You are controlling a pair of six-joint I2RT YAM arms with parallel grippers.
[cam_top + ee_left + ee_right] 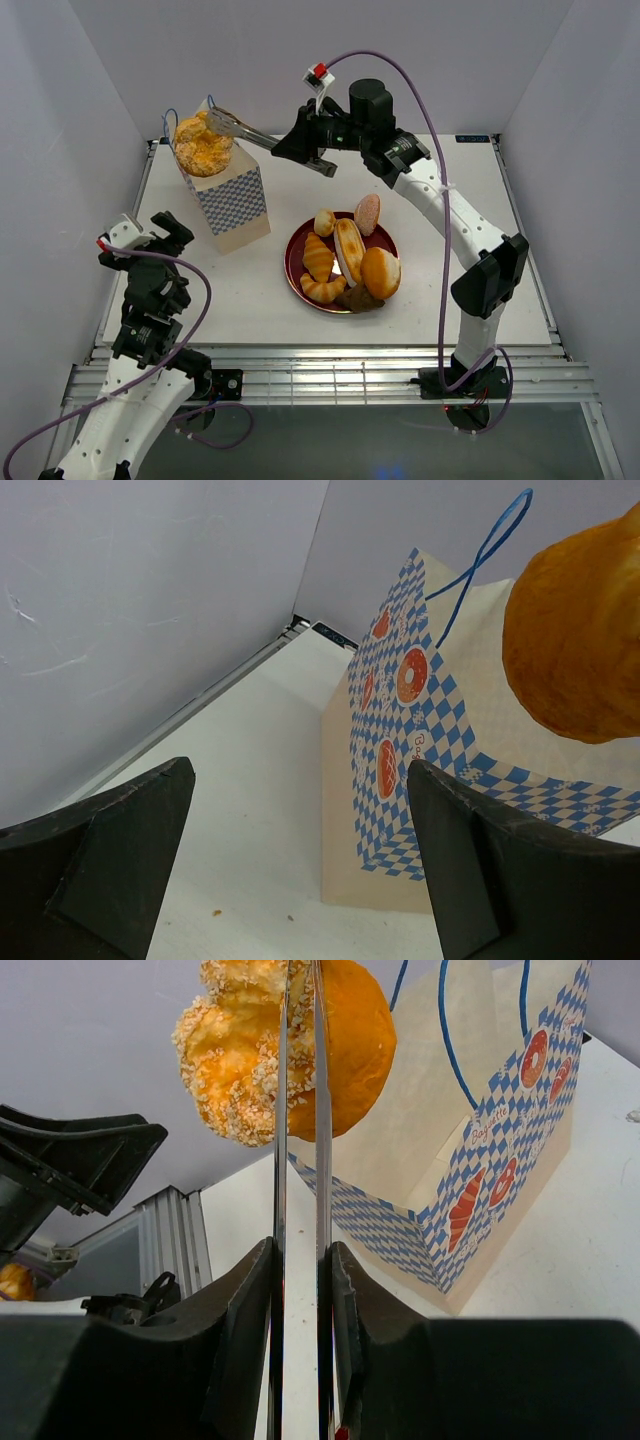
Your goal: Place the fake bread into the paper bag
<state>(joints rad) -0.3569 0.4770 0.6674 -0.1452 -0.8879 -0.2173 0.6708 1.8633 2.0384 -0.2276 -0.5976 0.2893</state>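
**Toy Bun Poised Over the Bag in a Tong Grip**

Above the white table [250, 300], the right claw [288, 143] is clamped on the handle end of long silver metal tongs [240, 128]. This presses the blades together on a golden-orange round toy bun with a crumbly top [203, 143]. The bun rides at the tong tips, out ahead of the claw. In the overhead view it overlaps the open mouth of the tall cream paper bag with a blue-and-white checkered band [232, 200], which stands ahead of and below the claw. How far the bun clears the rim cannot be told.

Behind and below the claw, back toward its arm's base, a dark red round plate [292, 262] carries the remaining toy bread [350, 250]: croissants, buns and a dark brown piece. The left claw [165, 232] has its fingers apart and holds nothing. The bag stands ahead of it, not touched.

The step in hand looks like the drop. Done well, it probably means lowering the tong tips between the thin blue cord handles [441, 1020] until the bun is inside the rim. Only then should the clamp ease so the blades spring apart. The light, unsteadied bag could tip if nudged.
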